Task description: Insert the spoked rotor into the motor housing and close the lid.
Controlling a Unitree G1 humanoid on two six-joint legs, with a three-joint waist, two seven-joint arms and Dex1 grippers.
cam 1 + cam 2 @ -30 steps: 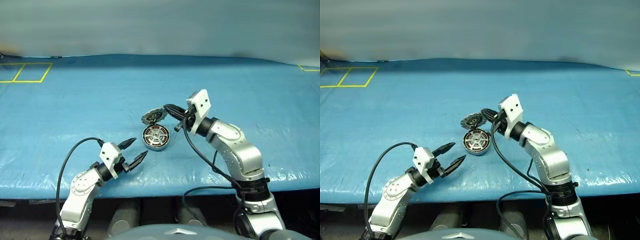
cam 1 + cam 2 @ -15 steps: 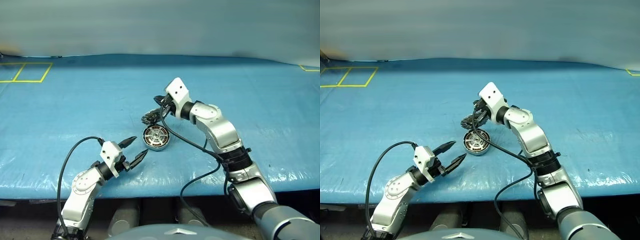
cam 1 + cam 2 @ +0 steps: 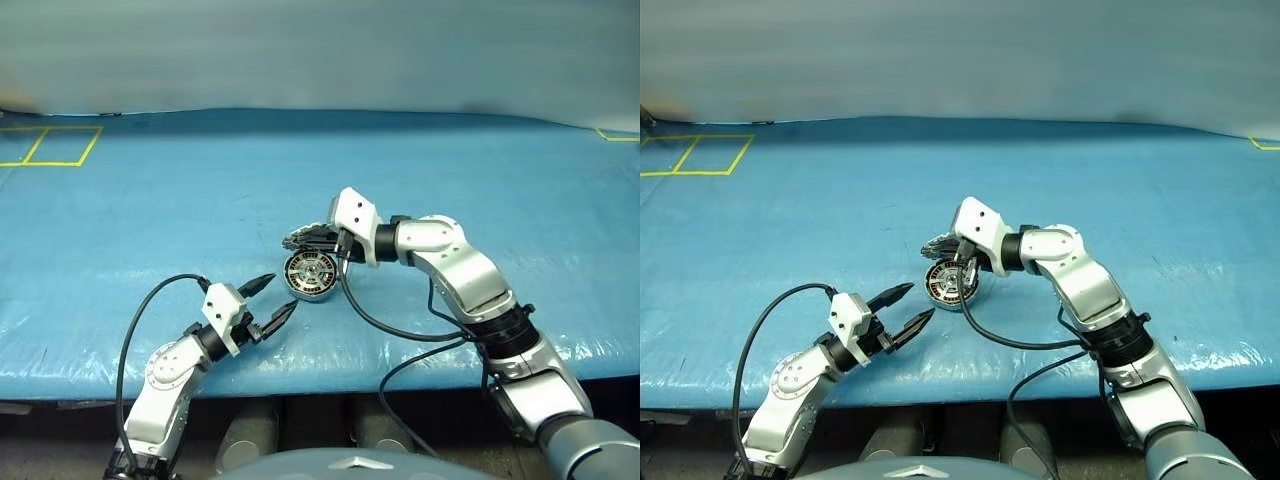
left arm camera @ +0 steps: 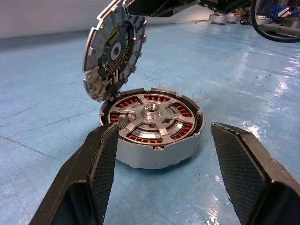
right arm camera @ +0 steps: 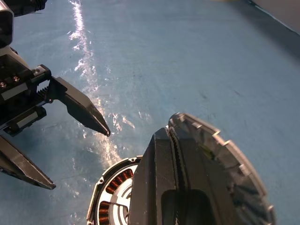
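A: Where is the housing (image 4: 154, 140)?
B: On the blue mat (image 3: 150, 210), just ahead of the left gripper (image 3: 268, 302), whose fingers stand wide apart, holding nothing.
A: The rotor (image 4: 151, 122)?
B: Seated inside, over the copper windings.
A: And the lid (image 4: 112, 51)?
B: Tilted up on its hinge; the right gripper (image 5: 176, 187), fingers pressed together, lies against its inner face

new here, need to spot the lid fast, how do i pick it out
On the blue mat, find the short round motor housing with copper windings, in front of the open left gripper. The lid is the ribbed silver disc tilted up from its rim, the shut right gripper against it; the spoked rotor lies flat inside.
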